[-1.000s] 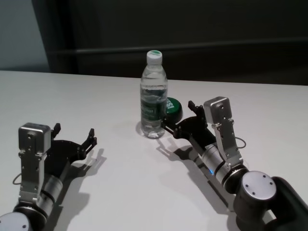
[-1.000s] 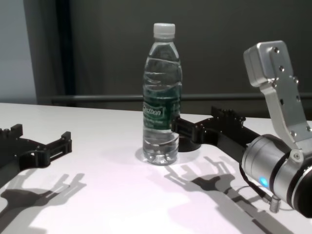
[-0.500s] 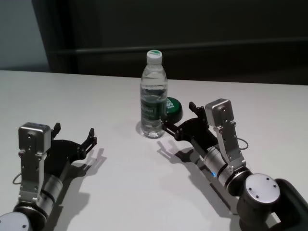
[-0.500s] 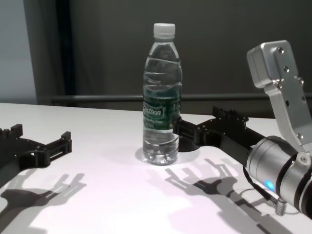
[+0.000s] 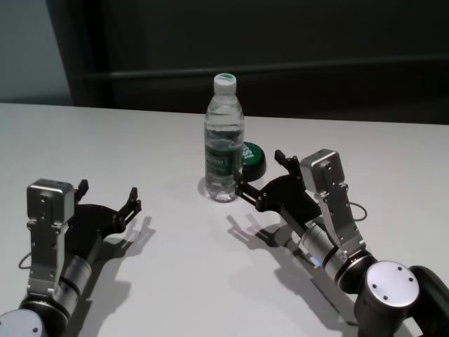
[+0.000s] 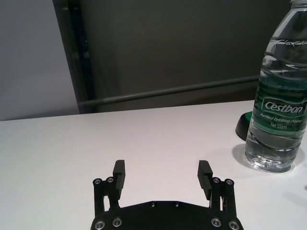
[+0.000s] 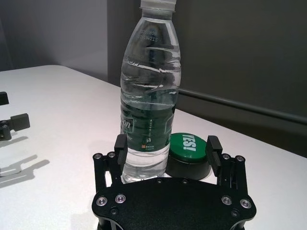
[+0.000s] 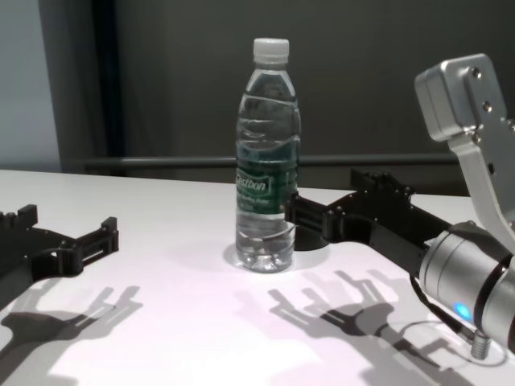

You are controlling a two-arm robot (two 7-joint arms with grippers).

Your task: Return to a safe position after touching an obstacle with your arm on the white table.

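Note:
The obstacle, a tall clear water bottle [image 5: 224,151] with a white cap and a dark green label, stands upright on the white table [image 5: 105,140]. It also shows in the chest view [image 8: 268,185] and in both wrist views [image 6: 280,105] [image 7: 151,105]. My right gripper [image 5: 261,172] is open, low over the table just right of the bottle's base. One fingertip [image 8: 294,206] lies close beside the bottle; I cannot tell whether they touch. My left gripper [image 5: 109,193] rests open at the near left, well away from the bottle.
A low black puck with a green top [image 5: 251,158] sits right behind the bottle, ahead of the right gripper's fingers [image 7: 213,143]. A dark wall with a rail runs behind the table's far edge.
The right arm has drawn back toward me, its wrist lower and farther right in the head view. The bottle still stands in the same spot. The left arm has not moved.

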